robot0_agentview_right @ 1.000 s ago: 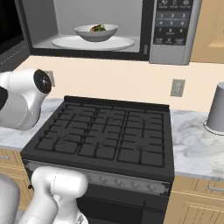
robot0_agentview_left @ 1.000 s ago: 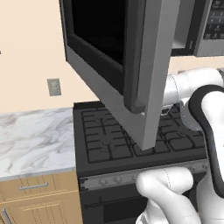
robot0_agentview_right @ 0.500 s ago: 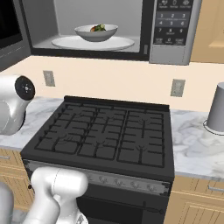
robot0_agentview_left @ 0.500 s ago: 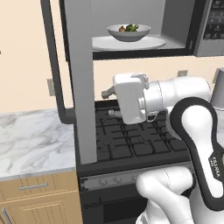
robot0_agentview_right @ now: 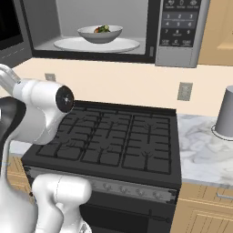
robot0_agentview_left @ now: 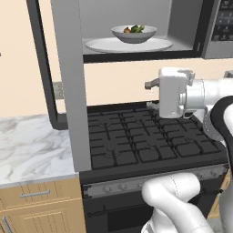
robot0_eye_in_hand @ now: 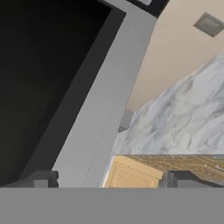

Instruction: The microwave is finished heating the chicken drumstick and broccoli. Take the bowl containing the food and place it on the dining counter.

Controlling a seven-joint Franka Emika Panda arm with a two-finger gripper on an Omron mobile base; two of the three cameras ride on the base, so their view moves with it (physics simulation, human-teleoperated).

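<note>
The grey microwave [robot0_agentview_right: 182, 27] hangs above the stove with its door [robot0_agentview_left: 68, 91] swung wide open to the left. Inside, the white-grey bowl [robot0_agentview_left: 134, 32] [robot0_agentview_right: 100, 34] rests on the white turntable [robot0_agentview_left: 154, 44]. It holds the orange-brown chicken drumstick [robot0_agentview_left: 127, 30] and the green broccoli [robot0_agentview_left: 139, 28]. My gripper [robot0_agentview_left: 152, 93] hovers over the stove, below and right of the bowl and well apart from it. In the hand view my gripper [robot0_eye_in_hand: 109, 180] is open, nothing between its fingers, facing the door's grey edge [robot0_eye_in_hand: 109, 100]. The dining counter is out of view.
A black gas cooktop [robot0_agentview_right: 113, 141] lies under the microwave. Marble worktops [robot0_agentview_left: 27, 145] over light wood cabinets flank it. A grey cylinder [robot0_agentview_right: 225, 118] stands on the right worktop, to the right of a wall outlet [robot0_agentview_right: 184, 91]. The open door juts out over the stove's left edge.
The microwave door has swung from half open to fully open, uncovering the bowl in the left base view. My hand has drawn back to the right, away from the door.
</note>
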